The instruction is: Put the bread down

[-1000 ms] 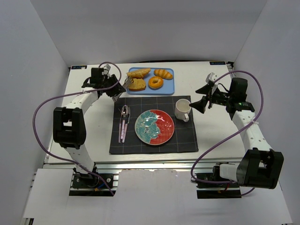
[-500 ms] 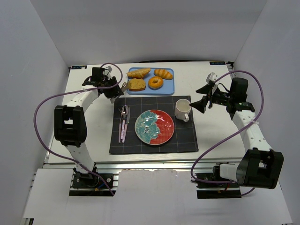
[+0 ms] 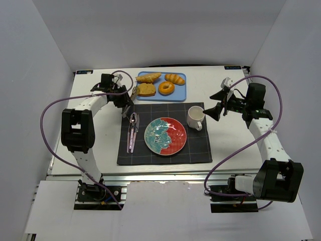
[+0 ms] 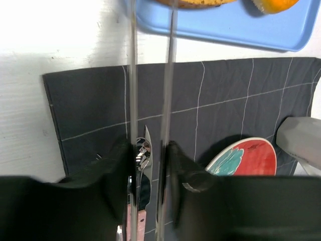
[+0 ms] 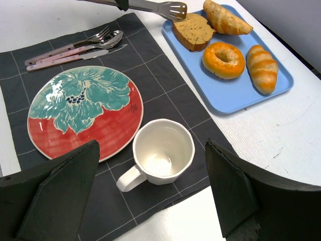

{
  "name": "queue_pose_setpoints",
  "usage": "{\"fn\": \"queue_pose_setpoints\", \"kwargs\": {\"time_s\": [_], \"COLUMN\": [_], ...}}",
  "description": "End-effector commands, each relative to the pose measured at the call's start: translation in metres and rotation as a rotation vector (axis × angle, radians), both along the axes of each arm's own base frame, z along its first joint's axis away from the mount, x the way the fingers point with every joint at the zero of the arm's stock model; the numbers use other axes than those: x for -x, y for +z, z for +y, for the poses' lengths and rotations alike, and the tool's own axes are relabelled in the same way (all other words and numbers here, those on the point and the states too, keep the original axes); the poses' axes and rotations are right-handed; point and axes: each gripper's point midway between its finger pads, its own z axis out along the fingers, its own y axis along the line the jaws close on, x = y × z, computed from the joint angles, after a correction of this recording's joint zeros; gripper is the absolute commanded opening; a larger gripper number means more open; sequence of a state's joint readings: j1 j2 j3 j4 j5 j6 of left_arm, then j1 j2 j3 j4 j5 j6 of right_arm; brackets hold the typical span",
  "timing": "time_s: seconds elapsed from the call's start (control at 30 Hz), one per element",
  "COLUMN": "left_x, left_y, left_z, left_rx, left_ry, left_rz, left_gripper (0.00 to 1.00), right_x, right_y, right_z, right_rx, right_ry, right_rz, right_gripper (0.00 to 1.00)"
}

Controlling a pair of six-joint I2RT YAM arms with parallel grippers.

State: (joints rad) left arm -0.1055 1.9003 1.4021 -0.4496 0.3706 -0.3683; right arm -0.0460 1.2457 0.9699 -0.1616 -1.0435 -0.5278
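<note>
The thick bread slice [image 3: 146, 90] and the glossy ring doughnut [image 3: 166, 88] lie on the blue tray [image 3: 180, 95]. My left gripper [image 3: 124, 98] is shut on metal tongs [image 3: 134, 92], whose tips reach the slice's left edge. The right wrist view shows the tongs [image 5: 155, 7] beside the slice [image 5: 193, 31], apart from the doughnut [image 5: 223, 59]. In the left wrist view the tong blades [image 4: 133, 75] run from the gripper [image 4: 149, 150] up to the tray [image 4: 225, 25]. My right gripper [image 3: 216, 108] is open and empty, right of the mug [image 3: 195, 117].
Two croissants [image 3: 149, 78] [image 3: 175, 79] lie at the tray's back. A dark placemat [image 3: 200, 150] holds a red and teal plate [image 3: 165, 135], the white mug [image 5: 163, 150] and cutlery [image 3: 133, 130]. White walls close in the table.
My left arm has shifted slightly and turned its wrist, with the tongs staying at the slice's left edge. The right arm has not moved.
</note>
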Motion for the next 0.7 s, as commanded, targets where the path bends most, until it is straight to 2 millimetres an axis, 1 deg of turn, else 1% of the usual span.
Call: {"fn": "queue_pose_setpoints", "kwargs": {"time_s": [0.0, 0.07, 0.1, 0.2, 0.23, 0.33, 0.37, 0.43, 0.47, 0.5, 0.53, 0.57, 0.6, 0.63, 0.67], "left_x": [-0.005, -0.005, -0.005, -0.001, 0.000, 0.006, 0.009, 0.017, 0.021, 0.027, 0.032, 0.039, 0.044, 0.056, 0.062], "left_y": [0.019, 0.024, 0.030, 0.042, 0.054, 0.070, 0.086, 0.095, 0.110, 0.111, 0.117, 0.130, 0.134, 0.126, 0.129], "left_z": [-0.006, -0.006, -0.006, -0.005, -0.005, -0.005, -0.006, -0.008, -0.009, -0.010, -0.011, -0.011, -0.012, -0.013, -0.017], "left_rx": [0.015, 0.015, 0.019, 0.020, 0.022, 0.034, 0.048, 0.069, 0.085, 0.092, 0.103, 0.117, 0.130, 0.145, 0.179], "left_ry": [-0.034, -0.036, -0.036, -0.034, -0.034, -0.029, -0.027, -0.030, -0.029, -0.030, -0.033, -0.028, -0.029, -0.028, -0.030], "left_rz": [-0.044, -0.050, -0.061, -0.076, -0.101, -0.130, -0.160, -0.173, -0.200, -0.199, -0.209, -0.237, -0.246, -0.220, -0.226], "left_gripper": [0.40, 0.32, 0.24, 0.14, 0.13, 0.08, 0.08, 0.07, 0.06, 0.06, 0.06, 0.05, 0.02, 0.02, 0.02], "right_x": [0.000, 0.000, 0.000, 0.000, 0.000, 0.001, 0.001, 0.001, 0.001, 0.001, 0.001, 0.001, 0.002, 0.001, 0.001], "right_y": [0.004, 0.005, 0.005, 0.005, 0.006, 0.007, 0.007, 0.008, 0.008, 0.007, 0.008, 0.008, 0.009, 0.010, 0.011], "right_z": [0.000, -0.001, -0.001, -0.002, -0.002, -0.002, -0.002, -0.001, -0.001, -0.001, -0.001, -0.001, -0.001, -0.002, -0.002], "right_rx": [-0.013, -0.013, -0.013, -0.013, -0.014, -0.016, -0.016, -0.018, -0.018, -0.017, -0.017, -0.017, -0.017, -0.016, -0.015], "right_ry": [0.007, 0.007, 0.006, 0.004, 0.005, 0.008, 0.008, 0.010, 0.010, 0.009, 0.009, 0.009, 0.009, 0.008, 0.009], "right_rz": [-0.014, -0.017, -0.017, -0.014, -0.017, -0.018, -0.019, -0.019, -0.019, -0.018, -0.019, -0.019, -0.019, -0.020, -0.023], "right_gripper": [0.89, 0.89, 0.89, 0.89, 0.89, 0.89, 0.90, 0.89, 0.89, 0.89, 0.89, 0.89, 0.89, 0.89, 0.89]}}
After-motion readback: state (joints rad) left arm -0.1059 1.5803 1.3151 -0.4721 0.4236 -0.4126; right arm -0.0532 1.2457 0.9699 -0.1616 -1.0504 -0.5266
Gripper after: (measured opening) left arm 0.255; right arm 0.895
